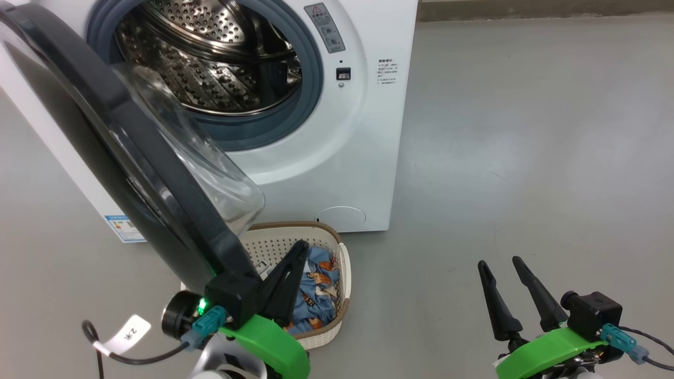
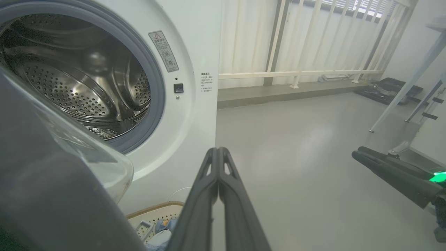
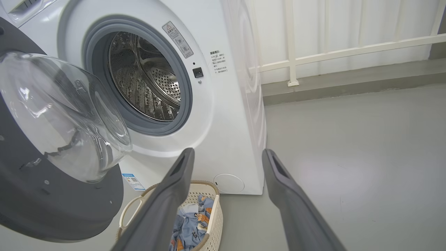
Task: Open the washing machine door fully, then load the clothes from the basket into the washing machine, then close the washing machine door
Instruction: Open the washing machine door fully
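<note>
- At lower centre of the head view, the left gripper [image 1: 301,248] has its fingers pressed together on nothing, just above the basket [image 1: 274,245]; at lower right, the right gripper [image 1: 499,262] stands spread wide, empty.
- Clothes [image 1: 318,287] lie in the basket, which the door [image 1: 131,158] overhangs; reaching in could knock its rim or swing it shut.
- Washing machine [image 1: 358,158]: the print on the warning sticker [image 1: 325,26] and blue label [image 1: 124,227] is unreadable; the cable tag [image 1: 129,331] seems to read "2米".
</note>
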Robot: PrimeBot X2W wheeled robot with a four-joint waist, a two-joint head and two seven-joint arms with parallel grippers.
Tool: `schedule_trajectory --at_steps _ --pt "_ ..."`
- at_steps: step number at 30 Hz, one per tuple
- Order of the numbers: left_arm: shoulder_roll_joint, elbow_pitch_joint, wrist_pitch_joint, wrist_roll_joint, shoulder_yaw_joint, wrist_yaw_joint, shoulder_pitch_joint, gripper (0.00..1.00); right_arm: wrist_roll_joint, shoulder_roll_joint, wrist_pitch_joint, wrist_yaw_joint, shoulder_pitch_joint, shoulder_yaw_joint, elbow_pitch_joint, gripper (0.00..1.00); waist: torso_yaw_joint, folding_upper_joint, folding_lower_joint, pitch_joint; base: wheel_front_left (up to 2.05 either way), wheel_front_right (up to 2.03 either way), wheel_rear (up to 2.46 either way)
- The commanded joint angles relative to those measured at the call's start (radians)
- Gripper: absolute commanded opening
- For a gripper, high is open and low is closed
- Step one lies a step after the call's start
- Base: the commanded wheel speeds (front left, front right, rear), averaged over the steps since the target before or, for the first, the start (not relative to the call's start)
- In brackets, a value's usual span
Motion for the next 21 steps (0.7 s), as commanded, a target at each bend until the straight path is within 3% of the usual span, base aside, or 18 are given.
schedule_trajectory --at_steps 1,21 --pt "0.007 -0.015 -0.001 -0.004 0.034 0.013 -0.018 0.0 -0.007 -0.001 -0.012 0.002 -0.035 0.026 -0.019 1.0 -0.001 0.0 0.0 0.0 0.0 0.0 0.0" --pt "0.021 0.1 -0.022 -0.053 0.083 0.068 -0.006 0.0 -0.013 0.006 -0.012 0.002 -0.034 0.03 -0.026 1.0 0.009 0.0 0.0 -0.006 0.0 0.0 0.0"
